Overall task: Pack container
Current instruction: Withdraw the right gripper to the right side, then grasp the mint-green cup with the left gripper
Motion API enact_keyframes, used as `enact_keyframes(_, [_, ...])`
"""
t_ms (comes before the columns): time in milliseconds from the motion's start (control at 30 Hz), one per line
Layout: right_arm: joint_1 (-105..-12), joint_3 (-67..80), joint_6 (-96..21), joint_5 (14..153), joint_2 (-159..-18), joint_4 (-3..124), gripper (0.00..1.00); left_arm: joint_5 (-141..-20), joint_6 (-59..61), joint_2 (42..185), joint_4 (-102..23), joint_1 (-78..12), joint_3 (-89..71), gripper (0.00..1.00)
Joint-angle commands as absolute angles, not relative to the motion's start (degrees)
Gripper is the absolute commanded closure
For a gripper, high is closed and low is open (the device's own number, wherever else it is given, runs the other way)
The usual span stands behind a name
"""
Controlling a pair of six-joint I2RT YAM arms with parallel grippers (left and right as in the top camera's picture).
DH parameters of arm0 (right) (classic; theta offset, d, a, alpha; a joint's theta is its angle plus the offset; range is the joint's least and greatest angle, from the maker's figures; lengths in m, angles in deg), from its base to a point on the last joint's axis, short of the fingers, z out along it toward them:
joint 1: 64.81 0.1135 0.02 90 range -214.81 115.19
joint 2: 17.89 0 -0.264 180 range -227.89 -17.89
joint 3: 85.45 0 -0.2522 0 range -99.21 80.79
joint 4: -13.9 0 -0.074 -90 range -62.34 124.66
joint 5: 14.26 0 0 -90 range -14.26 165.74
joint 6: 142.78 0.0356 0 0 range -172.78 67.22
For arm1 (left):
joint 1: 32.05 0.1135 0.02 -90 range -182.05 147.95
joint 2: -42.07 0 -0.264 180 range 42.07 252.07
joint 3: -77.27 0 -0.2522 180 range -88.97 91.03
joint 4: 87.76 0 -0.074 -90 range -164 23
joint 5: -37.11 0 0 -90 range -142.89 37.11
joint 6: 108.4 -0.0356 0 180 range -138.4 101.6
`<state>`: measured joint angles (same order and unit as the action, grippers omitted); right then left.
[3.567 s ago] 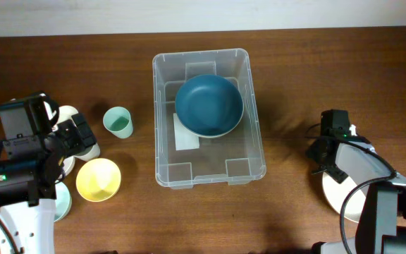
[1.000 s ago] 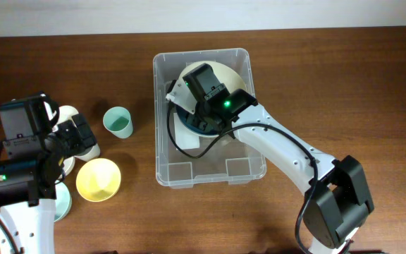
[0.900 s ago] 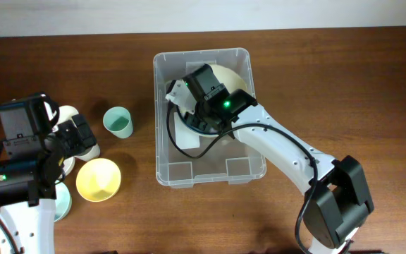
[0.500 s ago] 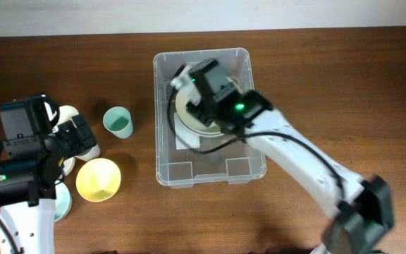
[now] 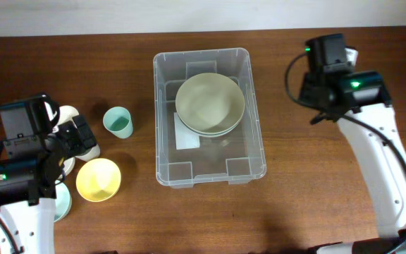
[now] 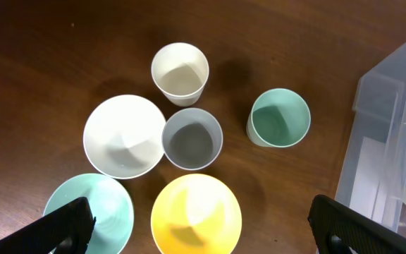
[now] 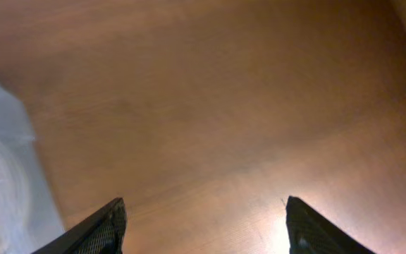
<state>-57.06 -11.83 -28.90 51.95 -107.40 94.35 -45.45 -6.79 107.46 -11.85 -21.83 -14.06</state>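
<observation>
Container (image 5: 201, 53) is seen from overhead at the middle of the table (image 5: 316, 197), with a pale bowl (image 5: 209, 104) lying in its far half; a second rim appears to show beneath it, so a nested stack is judged. The near half, beside the white label (image 5: 187, 137), is left free. The right arm (image 5: 372, 141) is held well clear to the right. To the left, a teal cup (image 5: 118, 121) and a yellow bowl (image 5: 98, 179) wait near the left arm (image 5: 27, 162). From the left wrist, the left gripper (image 6: 199, 206) is seen spread wide and empty above a tight cluster: white cup (image 6: 180, 68), grey cup (image 6: 192, 139), white bowl (image 6: 124, 135), green bowl (image 6: 90, 212). From the right wrist, the right gripper (image 7: 203, 204) is seen parted over bare wood, with nothing held. The next piece is probably best taken from the cluster's edge by one rim, so that neighbours are not knocked; bowls should be nested on the stack and cups stood in the free half.
</observation>
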Motion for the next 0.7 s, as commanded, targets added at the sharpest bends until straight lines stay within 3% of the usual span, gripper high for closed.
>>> enact_keyframes(0, [-60.39,-12.03,-26.19,56.32,-104.54,98.02,0.32,-48.33,-9.0,109.12,-12.0,-21.55,-13.71,0.01])
enact_keyframes(300, [-68.17,-12.03,-27.02,68.28,-91.91,112.3,0.3,-52.25,-14.37,118.21,-10.91,-28.02,-10.06,0.01])
enact_keyframes(433, [-72.21,-12.03,-31.5,72.67,-86.75,114.85,0.24,-52.27,-15.07,124.94,-10.97,-32.04,-4.75,0.01])
enact_keyframes(667, [-75.07,-12.0,-35.2,72.74,-85.22,117.0,0.23,-52.14,-15.49,137.56,-11.69,-33.79,1.77,0.01])
